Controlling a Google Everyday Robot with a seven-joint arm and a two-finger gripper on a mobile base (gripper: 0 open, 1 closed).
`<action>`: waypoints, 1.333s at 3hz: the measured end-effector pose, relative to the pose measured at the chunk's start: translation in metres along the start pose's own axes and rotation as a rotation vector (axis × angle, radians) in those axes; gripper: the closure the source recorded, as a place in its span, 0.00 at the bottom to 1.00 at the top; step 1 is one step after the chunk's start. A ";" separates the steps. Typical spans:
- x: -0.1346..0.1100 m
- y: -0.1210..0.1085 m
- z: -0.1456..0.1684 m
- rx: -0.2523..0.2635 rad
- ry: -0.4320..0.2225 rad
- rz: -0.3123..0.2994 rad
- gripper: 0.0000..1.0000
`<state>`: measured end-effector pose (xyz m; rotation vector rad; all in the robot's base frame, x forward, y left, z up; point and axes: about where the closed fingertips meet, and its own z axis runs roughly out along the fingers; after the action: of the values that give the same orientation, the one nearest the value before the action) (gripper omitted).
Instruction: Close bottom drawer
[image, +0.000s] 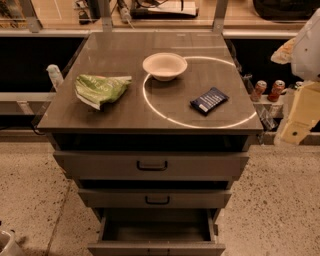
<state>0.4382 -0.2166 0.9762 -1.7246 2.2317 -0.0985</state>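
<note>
The bottom drawer (156, 247) is the lowest of three grey drawers in the cabinet. It is pulled far out toward the camera, and its shallow tray (157, 231) looks empty. Its front panel is cut by the lower frame edge, and its handle is only partly in view. The arm's white and cream parts stand at the right edge, beside the cabinet top. My gripper (299, 120) is there, well above and to the right of the bottom drawer, and it touches nothing.
The top drawer (151, 165) and middle drawer (156, 199) stick out a little. On the cabinet top (125, 115) are a white bowl (164, 66), a green chip bag (101, 89) and a dark blue snack pack (209, 100). Two red cans (259, 90) stand to the right.
</note>
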 end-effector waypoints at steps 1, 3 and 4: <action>0.000 0.000 0.000 0.000 0.000 0.000 0.00; 0.023 0.061 0.041 0.019 -0.178 0.038 0.00; 0.035 0.101 0.090 0.016 -0.309 0.116 0.00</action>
<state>0.3627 -0.2104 0.8590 -1.4824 2.0885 0.1648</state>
